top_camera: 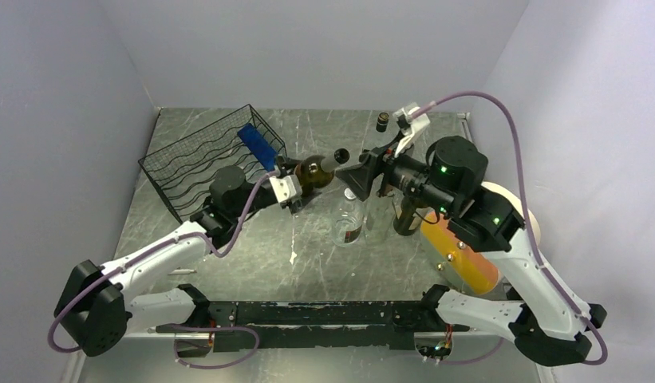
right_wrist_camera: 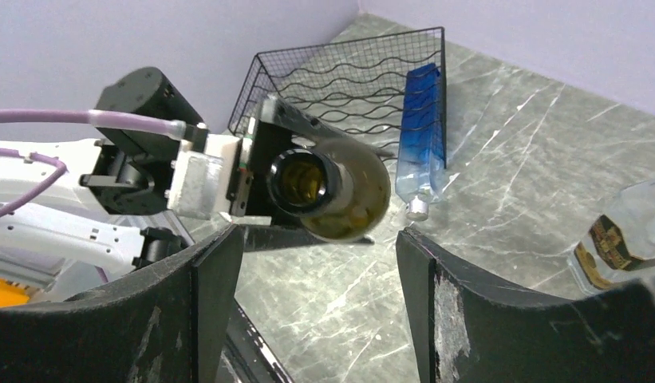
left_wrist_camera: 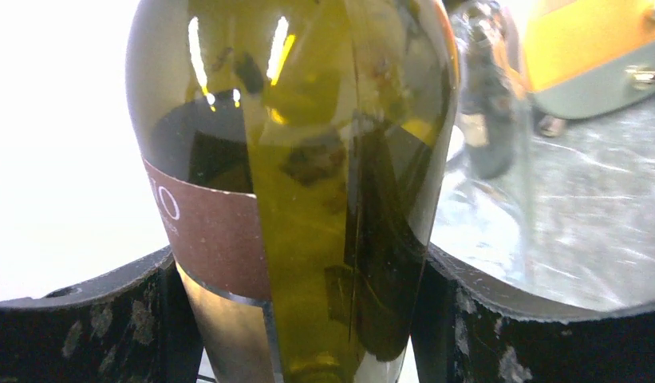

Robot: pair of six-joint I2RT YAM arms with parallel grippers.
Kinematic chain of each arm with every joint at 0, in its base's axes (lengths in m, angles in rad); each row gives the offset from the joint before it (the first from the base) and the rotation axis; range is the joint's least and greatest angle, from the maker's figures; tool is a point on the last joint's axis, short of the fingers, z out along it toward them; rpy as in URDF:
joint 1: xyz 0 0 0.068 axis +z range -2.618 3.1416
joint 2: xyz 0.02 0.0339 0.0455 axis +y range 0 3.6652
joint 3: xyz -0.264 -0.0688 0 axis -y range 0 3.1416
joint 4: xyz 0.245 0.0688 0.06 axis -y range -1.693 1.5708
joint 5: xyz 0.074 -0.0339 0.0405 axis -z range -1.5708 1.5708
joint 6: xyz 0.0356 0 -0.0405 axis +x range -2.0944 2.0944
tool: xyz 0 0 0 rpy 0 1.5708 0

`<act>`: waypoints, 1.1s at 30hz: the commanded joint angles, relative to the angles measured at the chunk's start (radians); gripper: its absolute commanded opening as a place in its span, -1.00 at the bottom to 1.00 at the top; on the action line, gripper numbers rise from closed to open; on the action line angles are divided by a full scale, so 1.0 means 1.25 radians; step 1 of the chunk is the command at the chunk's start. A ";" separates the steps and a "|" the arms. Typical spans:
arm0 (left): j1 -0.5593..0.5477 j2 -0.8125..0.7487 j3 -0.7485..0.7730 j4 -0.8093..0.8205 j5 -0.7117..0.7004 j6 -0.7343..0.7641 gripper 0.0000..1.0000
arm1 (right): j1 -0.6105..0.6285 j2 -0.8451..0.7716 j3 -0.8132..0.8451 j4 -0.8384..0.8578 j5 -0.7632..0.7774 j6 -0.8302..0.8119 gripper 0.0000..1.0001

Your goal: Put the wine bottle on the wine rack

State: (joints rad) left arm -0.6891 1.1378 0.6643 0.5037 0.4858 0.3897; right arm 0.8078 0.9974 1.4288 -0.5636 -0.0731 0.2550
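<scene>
Top view: wine bottle [top_camera: 317, 170] sideways in the air, just beside the wine rack [top_camera: 200, 163], not yet in a cradle. Pinched round the body by left gripper [top_camera: 294, 182], neck pointing at right gripper [top_camera: 350, 181]. Right jaws spread wide just off the mouth, gripping nothing. Blue bottle [top_camera: 258, 146] lying on the rack's right end.

Left wrist view: olive-green glass with a brown label wedged between both fingers [left_wrist_camera: 84, 319], contact on either side. Smooth and glossy, so probably slippery. Stiff, breakable, no give under pressure.

Right wrist view: uncorked mouth facing the camera, level with the gap between the wide-apart fingers [right_wrist_camera: 467, 311], touching neither. Rack's wavy wire rows right behind. Clear bottle [right_wrist_camera: 619, 239] standing well off to the right.

Handling, as a guess: looks empty or nearly so, yet thick glass, so moderately heavy and bottom-weighted. Best held at the wide body, as now, not the tapering neck. Round, so likely to roll; worth lowering gently into a wire cradle.
</scene>
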 commanded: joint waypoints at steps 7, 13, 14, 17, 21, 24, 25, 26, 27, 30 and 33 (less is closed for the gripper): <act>-0.007 -0.019 0.213 -0.217 -0.061 0.536 -0.86 | 0.000 -0.039 0.072 -0.096 0.031 0.005 0.49; -0.027 -0.038 0.218 -0.239 -0.123 0.789 -0.86 | 0.000 -0.042 0.046 -0.139 0.011 -0.022 0.50; -0.029 -0.043 0.222 -0.250 -0.126 0.817 -0.86 | -0.001 -0.037 0.036 -0.150 0.011 -0.032 0.50; -0.039 -0.055 0.239 -0.297 -0.146 0.900 -0.86 | 0.000 -0.013 0.014 -0.166 0.022 -0.045 0.50; -0.053 -0.073 0.234 -0.324 -0.166 0.971 -0.86 | 0.000 0.014 -0.037 -0.143 -0.010 -0.051 0.50; -0.057 -0.078 0.226 -0.347 -0.184 1.004 -0.86 | 0.000 0.040 -0.065 -0.125 -0.047 -0.053 0.50; -0.058 -0.080 0.224 -0.350 -0.189 1.013 -0.86 | 0.000 0.052 -0.073 -0.119 -0.061 -0.053 0.48; -0.058 -0.083 0.221 -0.345 -0.193 1.014 -0.86 | 0.001 0.061 -0.080 -0.114 -0.078 -0.055 0.46; -0.058 -0.084 0.219 -0.334 -0.197 1.008 -0.86 | 0.000 0.070 -0.084 -0.110 -0.093 -0.057 0.45; -0.059 -0.089 0.212 -0.318 -0.187 1.001 -0.86 | 0.001 0.092 -0.103 -0.088 -0.115 -0.054 0.40; -0.062 -0.089 0.210 -0.330 -0.193 1.016 -0.86 | 0.001 0.114 -0.115 -0.076 -0.120 -0.054 0.30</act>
State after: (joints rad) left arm -0.7551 1.0618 0.8951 0.0032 0.2611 1.6073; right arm 0.8082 1.1233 1.3006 -0.7078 -0.1738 0.2005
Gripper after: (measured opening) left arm 0.785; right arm 0.686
